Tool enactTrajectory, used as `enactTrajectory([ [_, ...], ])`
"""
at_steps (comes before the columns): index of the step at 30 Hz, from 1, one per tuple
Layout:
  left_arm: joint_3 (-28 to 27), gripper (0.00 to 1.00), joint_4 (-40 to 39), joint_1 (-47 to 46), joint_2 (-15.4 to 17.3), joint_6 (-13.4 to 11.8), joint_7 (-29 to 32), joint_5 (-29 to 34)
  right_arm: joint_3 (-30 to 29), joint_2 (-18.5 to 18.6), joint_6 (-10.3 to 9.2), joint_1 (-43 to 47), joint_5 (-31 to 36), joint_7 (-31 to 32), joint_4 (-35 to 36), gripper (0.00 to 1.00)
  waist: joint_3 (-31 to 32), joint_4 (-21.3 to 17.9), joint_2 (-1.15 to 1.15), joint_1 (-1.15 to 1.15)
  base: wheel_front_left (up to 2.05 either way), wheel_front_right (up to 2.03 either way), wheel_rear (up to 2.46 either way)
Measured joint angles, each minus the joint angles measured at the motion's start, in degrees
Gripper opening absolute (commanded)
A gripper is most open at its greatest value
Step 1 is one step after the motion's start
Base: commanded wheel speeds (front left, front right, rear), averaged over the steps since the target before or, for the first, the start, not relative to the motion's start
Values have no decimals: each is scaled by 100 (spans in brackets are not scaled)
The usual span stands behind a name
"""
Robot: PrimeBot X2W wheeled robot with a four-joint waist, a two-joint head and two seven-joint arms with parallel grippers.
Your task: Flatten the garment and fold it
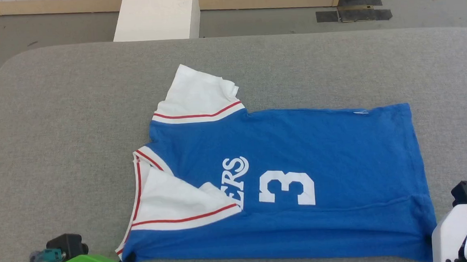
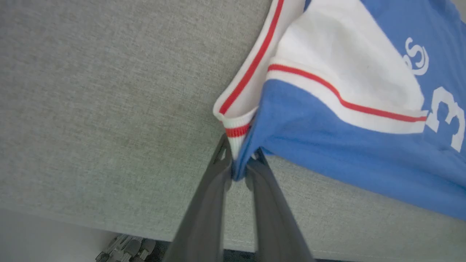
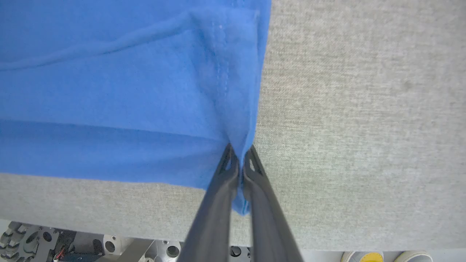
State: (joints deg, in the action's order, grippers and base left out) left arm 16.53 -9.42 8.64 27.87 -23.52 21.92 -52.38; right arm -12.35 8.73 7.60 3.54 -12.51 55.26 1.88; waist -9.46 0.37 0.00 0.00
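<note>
Head view: the garment [image 1: 320, 158] lies on the grey table [image 1: 74, 116], neck end to the left and one white sleeve folded onto its front. Left wrist view: the left gripper [image 2: 238, 165] pinches the garment's near neck-side corner. Right wrist view: the right gripper [image 3: 240, 162] is clamped on the near hem corner.

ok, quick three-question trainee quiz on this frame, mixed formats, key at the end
1. True or false: the left gripper and the right gripper are both shut on the garment.
2. The near white sleeve lies: A) folded over the lettering; B) spread flat beside the body; C) hanging off the edge.
3. Which number is printed on the garment?
Key: 1 true; 2 A; 3 the number 3.
</note>
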Motion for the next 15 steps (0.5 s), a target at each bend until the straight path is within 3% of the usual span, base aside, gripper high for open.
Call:
enactTrajectory([
  [1,14,100,41,-1,-8,-1,19,2,0,-11,0,0,1,-40,-27,100,4,-3,0,0,0,0,0],
  [8,-220,100,-53,-146,174,25,-282,171,-345,-85,-1,-210,-192,-627,124,100,76,-26,0,0,0,0,0],
  [15,-374,100,-189,-1299,437,549,-1010,725,-665,-75,-2,-1028,-130,-1140,560,100,98,-69,0,0,0,0,0],
])
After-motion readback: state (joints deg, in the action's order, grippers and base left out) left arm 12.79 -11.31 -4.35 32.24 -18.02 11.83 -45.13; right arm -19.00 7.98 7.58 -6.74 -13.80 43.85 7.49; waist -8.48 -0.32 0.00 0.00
